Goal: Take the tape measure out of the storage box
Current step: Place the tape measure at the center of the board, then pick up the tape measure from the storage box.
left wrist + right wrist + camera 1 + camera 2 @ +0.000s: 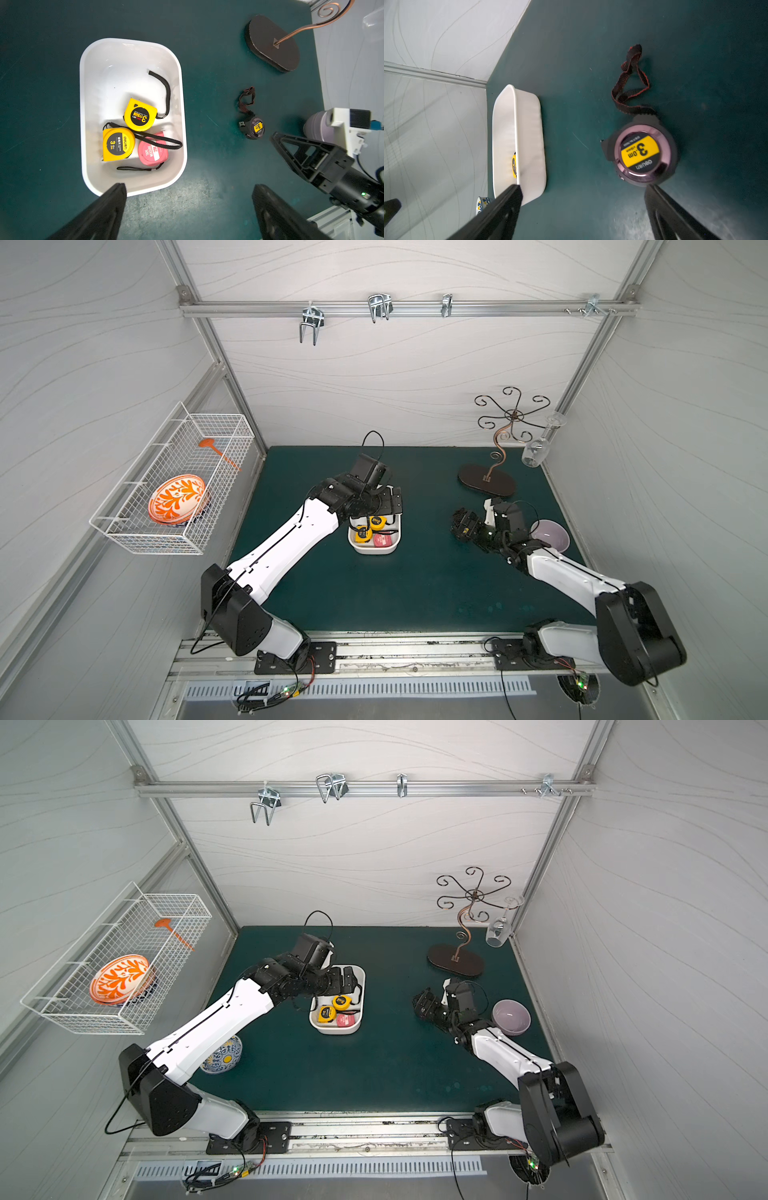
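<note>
Currently logged:
- storage box (pixel 116 79): white tub on green mat (pixel 207 62).
- contents: centre yellow tape measure (pixel 140 115), corner yellow tape measure (pixel 118 144), pink tape measure (pixel 152 150), black straps loose among them.
- black tape measure (pixel 641 153): outside storage box, flat on mat, apart from long wall, strap trailing.
- right gripper (pixel 582 191): beside storage box, over black tape measure, fingers spread wide, gripping nothing; one fingertip just beside casing.
- left gripper (pixel 189 189): over one short end of storage box, fingers spread wide, empty.
</note>
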You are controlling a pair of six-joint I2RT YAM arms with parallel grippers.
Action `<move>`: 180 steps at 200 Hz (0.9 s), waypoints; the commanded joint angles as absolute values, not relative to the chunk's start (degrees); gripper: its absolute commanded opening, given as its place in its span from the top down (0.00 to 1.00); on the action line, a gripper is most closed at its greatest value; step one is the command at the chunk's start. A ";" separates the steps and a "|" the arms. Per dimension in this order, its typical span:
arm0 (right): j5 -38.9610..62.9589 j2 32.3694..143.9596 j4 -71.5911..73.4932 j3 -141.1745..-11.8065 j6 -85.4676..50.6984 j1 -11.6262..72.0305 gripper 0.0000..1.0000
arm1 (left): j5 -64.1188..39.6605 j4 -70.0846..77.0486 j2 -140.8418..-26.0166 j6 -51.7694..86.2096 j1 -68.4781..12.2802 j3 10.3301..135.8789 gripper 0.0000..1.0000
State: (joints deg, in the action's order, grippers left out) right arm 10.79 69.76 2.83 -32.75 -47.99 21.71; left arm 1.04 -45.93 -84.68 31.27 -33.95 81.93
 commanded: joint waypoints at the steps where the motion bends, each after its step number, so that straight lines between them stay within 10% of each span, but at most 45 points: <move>1: 8.14 66.27 -7.29 -34.04 -46.51 23.02 0.01 | 0.23 -46.44 -85.80 28.30 -33.34 81.65 0.00; 180: 19.53 58.88 -29.14 -47.96 -41.42 17.46 0.01 | 2.73 -64.11 -119.52 12.44 -28.18 105.38 0.09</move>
State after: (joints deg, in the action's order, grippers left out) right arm 15.11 58.67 -27.22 -46.22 -42.89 19.68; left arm 1.58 -60.38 -116.71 15.94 -29.36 102.37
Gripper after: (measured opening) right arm 0.987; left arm 0.919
